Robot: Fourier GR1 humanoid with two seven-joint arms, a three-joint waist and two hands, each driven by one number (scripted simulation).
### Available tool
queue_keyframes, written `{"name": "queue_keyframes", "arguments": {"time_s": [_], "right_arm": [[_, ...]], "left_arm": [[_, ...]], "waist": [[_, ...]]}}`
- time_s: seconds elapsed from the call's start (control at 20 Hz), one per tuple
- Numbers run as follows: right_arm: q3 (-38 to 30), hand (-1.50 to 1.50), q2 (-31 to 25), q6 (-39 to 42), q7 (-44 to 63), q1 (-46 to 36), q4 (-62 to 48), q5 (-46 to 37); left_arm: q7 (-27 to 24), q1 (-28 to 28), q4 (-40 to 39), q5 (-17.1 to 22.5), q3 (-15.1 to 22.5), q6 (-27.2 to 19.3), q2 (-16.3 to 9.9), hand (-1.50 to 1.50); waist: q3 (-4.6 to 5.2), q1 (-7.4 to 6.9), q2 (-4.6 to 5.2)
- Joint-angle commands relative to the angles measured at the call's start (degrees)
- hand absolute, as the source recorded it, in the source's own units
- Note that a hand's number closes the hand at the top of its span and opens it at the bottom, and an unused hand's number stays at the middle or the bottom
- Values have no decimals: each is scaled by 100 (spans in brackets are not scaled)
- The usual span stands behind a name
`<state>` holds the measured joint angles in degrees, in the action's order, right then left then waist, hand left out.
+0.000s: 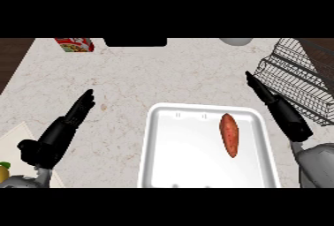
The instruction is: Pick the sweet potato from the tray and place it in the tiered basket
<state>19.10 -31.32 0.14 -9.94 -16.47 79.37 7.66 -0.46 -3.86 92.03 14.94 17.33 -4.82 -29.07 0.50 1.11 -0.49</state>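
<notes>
An orange sweet potato [229, 133] lies lengthwise in the right half of a white tray [169, 154] at the counter's front centre. The black wire tiered basket [297, 75] stands at the right edge, behind the tray. My right hand [282, 109] hovers between the tray's right rim and the basket, fingers straight and pointing away, holding nothing. My left hand [65, 128] rests over the counter left of the tray, fingers also straight and empty.
A red and white packet [74, 44] sits at the back left. A dark object [135, 42] and a grey round object [235, 41] stand along the back edge. A pale board [16, 137] with a yellow item [4, 170] shows at the lower left.
</notes>
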Motion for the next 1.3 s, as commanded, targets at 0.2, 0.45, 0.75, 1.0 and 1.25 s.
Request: {"name": "queue_keyframes", "arguments": {"time_s": [0.2,0.45,0.75,1.0,1.25], "right_arm": [[-1022,-150,1935,-870,699,-92,-629,1762],[-1295,-150,3069,-2035,580,-415,-1084,1998],[-1231,-150,2458,-2242,406,-264,-408,1194],[-825,-150,454,-1587,2213,-555,-206,532],[61,-150,-892,-67,3406,-698,39,41]], "left_arm": [[-318,-184,-496,91,-135,-163,542,0],[-302,-257,-784,95,77,-166,931,0],[-544,-538,-1671,-192,-60,-147,1346,0],[-452,-398,-1355,-8,-289,-13,927,0],[-453,-403,-1433,-57,-100,-71,1197,0]], "waist": [[-58,-92,143],[-60,-175,118],[-47,-53,41],[-18,59,-30],[3,75,-36]]}}
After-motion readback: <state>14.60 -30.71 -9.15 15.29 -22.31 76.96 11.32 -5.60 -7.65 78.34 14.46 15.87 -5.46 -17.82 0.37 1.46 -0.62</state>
